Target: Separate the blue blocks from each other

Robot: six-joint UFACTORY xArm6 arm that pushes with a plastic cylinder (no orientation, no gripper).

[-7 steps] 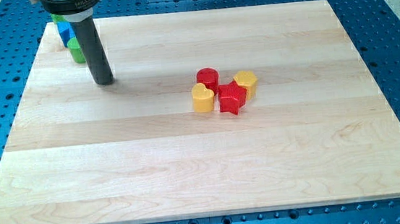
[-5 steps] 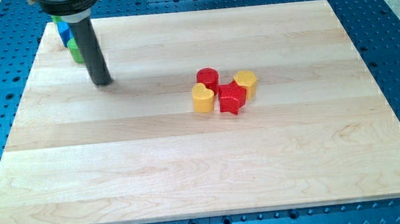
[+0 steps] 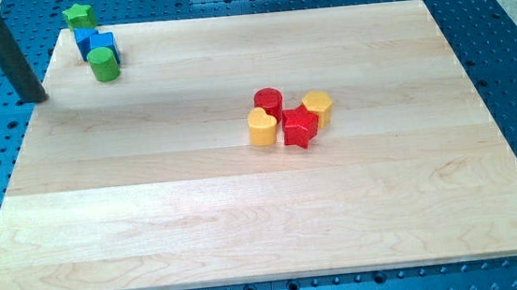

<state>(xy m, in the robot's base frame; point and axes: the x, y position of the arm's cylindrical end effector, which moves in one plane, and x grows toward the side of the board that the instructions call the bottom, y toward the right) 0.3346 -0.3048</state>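
- The tip (image 3: 35, 98), a bare rod with no fingers to open or close, sits at the table's (image 3: 246, 221) left edge.
- Up and right of it, the blue blocks (image 3: 95, 44) still touch, packed between a green star-like block (image 3: 79, 15) and a green cylinder (image 3: 103, 64): separation not begun.
- Near the table's middle: red and yellow blocks (image 3: 290, 115).

My tip (image 3: 36, 97) sits at the left edge of the tabletop (image 3: 246, 212). The dark rod leans up toward the view's top left corner.
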